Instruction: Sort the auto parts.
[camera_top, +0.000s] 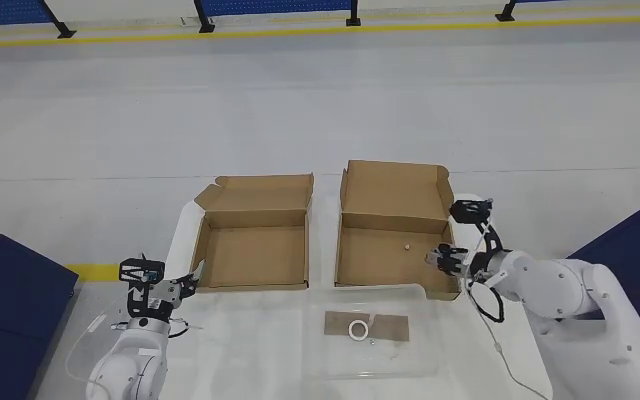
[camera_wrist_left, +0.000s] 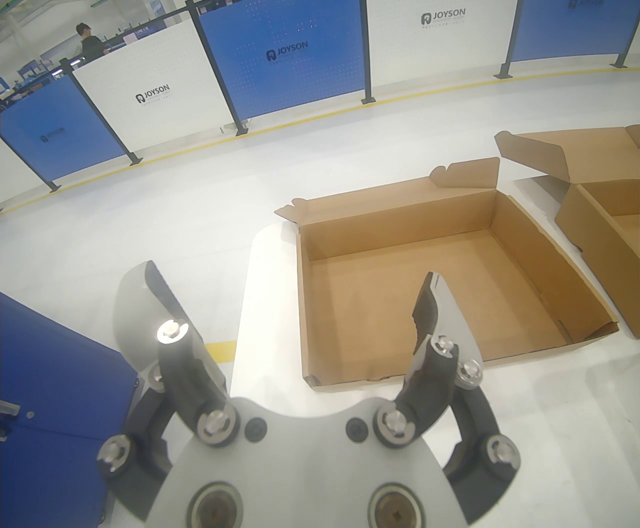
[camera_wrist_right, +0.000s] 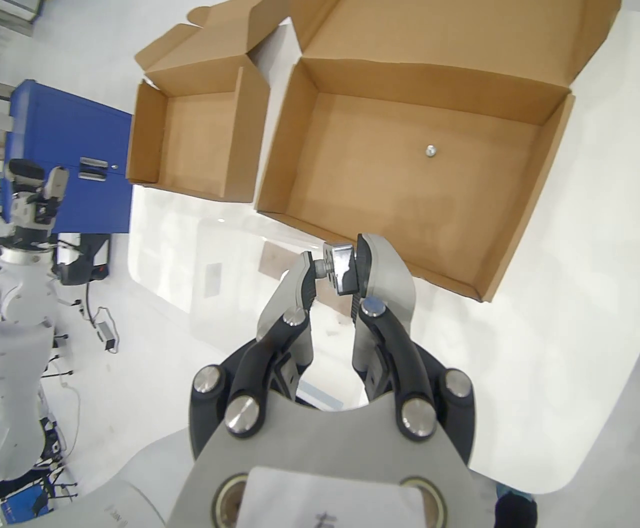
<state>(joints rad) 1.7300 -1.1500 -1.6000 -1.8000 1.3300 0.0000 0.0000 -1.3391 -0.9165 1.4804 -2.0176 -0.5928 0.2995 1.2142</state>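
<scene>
My right gripper (camera_wrist_right: 336, 265) is shut on a small metal bolt-like part (camera_wrist_right: 340, 267) and hangs just over the near wall of the right cardboard box (camera_wrist_right: 505, 280); from above that gripper (camera_top: 440, 258) sits at the box's front right corner. One small silver part (camera_wrist_right: 430, 150) lies on this box's floor (camera_top: 407, 243). The left cardboard box (camera_wrist_left: 590, 334) has a bare floor. My left gripper (camera_wrist_left: 295, 300) stands open, with nothing between its fingers, at the table's left front (camera_top: 160, 290). A white ring (camera_top: 357, 329) lies in the clear tray (camera_top: 425, 330).
A brown card strip (camera_top: 390, 326) lies in the clear tray beside the ring, with a tiny part (camera_top: 371, 342) near it. Both boxes have lids folded back, away from me. A blue cabinet (camera_wrist_left: 50, 380) stands left of the table. White tabletop lies bare on the right.
</scene>
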